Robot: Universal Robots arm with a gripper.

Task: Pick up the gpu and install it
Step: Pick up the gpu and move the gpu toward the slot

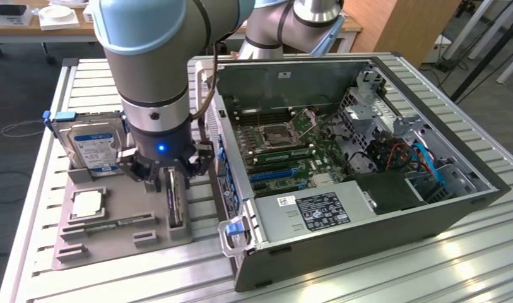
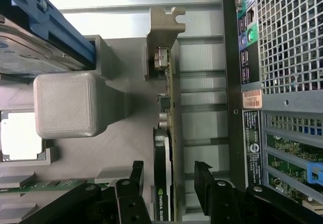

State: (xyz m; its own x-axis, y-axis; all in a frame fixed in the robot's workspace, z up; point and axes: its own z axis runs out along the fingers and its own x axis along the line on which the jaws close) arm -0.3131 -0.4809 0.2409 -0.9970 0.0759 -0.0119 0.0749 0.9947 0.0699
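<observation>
Straddling the gpu point(image 1: 173, 201) point(image 2: 161, 148), the gripper point(image 1: 173, 182) point(image 2: 169, 169) hangs with its jaws spread wide, one finger on each face of the card and neither touching it as far as the wrist view shows. The gpu stands on its long edge in a slot of the grey holder point(image 1: 96, 237) directly beneath the gripper, its metal bracket point(image 2: 165, 32) at the far end from the fingers. The open computer case point(image 1: 357, 158) rises close beside the gripper on one side; the hard drive point(image 1: 92, 145) stands on the other side, farther off, and the holder rests on the slatted surface point(image 1: 341, 278).

The card looks nearer one finger than the other. If the jaws close like that, the first finger to touch would likely push the thin card sideways in its slot, giving a skewed hold. A skewed card could bind in the holder on lifting, and the case wall leaves little room beside the gripper.
</observation>
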